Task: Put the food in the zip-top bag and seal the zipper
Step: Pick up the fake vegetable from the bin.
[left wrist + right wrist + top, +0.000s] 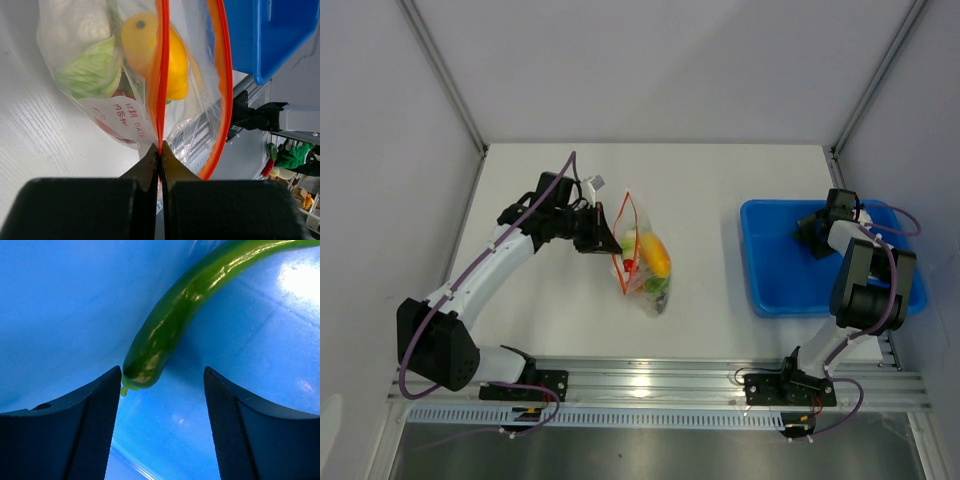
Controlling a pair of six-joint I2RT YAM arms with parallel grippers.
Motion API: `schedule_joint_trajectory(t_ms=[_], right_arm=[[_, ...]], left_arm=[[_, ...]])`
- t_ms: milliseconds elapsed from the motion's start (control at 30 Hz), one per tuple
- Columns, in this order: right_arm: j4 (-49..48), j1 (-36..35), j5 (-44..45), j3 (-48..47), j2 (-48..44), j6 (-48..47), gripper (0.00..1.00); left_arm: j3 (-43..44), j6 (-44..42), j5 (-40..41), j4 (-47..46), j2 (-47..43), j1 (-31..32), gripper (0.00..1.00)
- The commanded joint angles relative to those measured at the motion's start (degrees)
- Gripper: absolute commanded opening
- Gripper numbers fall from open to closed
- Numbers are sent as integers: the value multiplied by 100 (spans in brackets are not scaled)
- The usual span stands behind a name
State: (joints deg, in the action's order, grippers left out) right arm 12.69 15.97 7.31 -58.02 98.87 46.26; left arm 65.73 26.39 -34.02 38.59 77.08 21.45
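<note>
The clear zip-top bag (645,262) lies mid-table with yellow fruit (655,255), a green leafy piece (90,70) and red bits inside. Its orange-red zipper (619,240) runs along the mouth edge. My left gripper (603,232) is shut on one side of the zipper (161,90); the other side (226,95) curves away, so the mouth gapes. My right gripper (813,232) is open, low inside the blue tray (765,270). A long green pepper (175,315) lies on the tray floor, its stem end next to the left fingertip (107,390).
The blue tray (265,35) stands at the table's right side. White walls close in the back and both sides. A metal rail runs along the near edge (650,380) with both arm bases.
</note>
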Motion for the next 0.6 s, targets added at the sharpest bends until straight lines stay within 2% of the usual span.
schedule_joint_trajectory(t_ms=[0,67,333,400,467,567], right_arm=[[-48,3,218,-209,35,-3,69],[75,3,262,-341,158,15,73],[823,-23,517,-755,625,6,70],[911,-32,595,-729,642,-55,67],[902,-32,596,-641,634,-134,58],[893,-32,587,-501,581,-196,51]], left_arm=[[-43,-126,45,-9,-193,-36,1],[-43,-126,18,-18,-184,-36,0],[-61,-117,27,-9,-228,-36,1],[-87,-117,45,-9,-272,-36,0],[-122,-108,62,-18,-299,-36,0],[-148,-108,71,-18,-351,-45,0]])
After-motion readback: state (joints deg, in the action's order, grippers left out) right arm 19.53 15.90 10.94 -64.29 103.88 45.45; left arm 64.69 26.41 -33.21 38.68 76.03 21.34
